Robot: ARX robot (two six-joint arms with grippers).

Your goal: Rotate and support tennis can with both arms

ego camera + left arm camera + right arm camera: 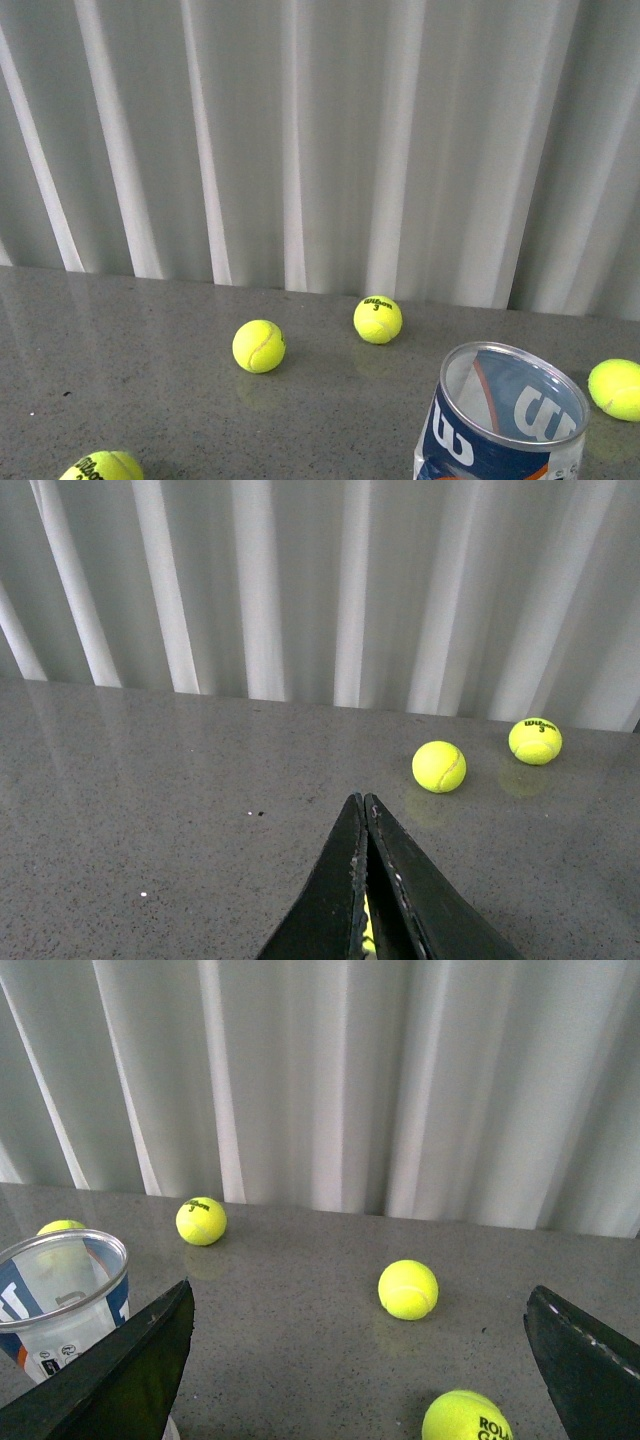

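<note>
The tennis can [505, 425] stands upright at the lower right of the front view, its open silver rim up and the white W on the navy label showing; its base is cut off by the frame. In the right wrist view the tennis can [60, 1300] stands just beyond one finger of my right gripper [360, 1310], which is open wide with tennis balls on the table between its fingers. My left gripper [362, 802] is shut, its two black fingers pressed together above the grey table. Neither arm shows in the front view.
Yellow tennis balls lie loose on the grey table [150, 340]: one ball [259, 346] mid-table, another [378, 319] behind it, one [616, 388] at the right edge, one [100, 467] at the front left. A white pleated curtain [320, 140] closes the back.
</note>
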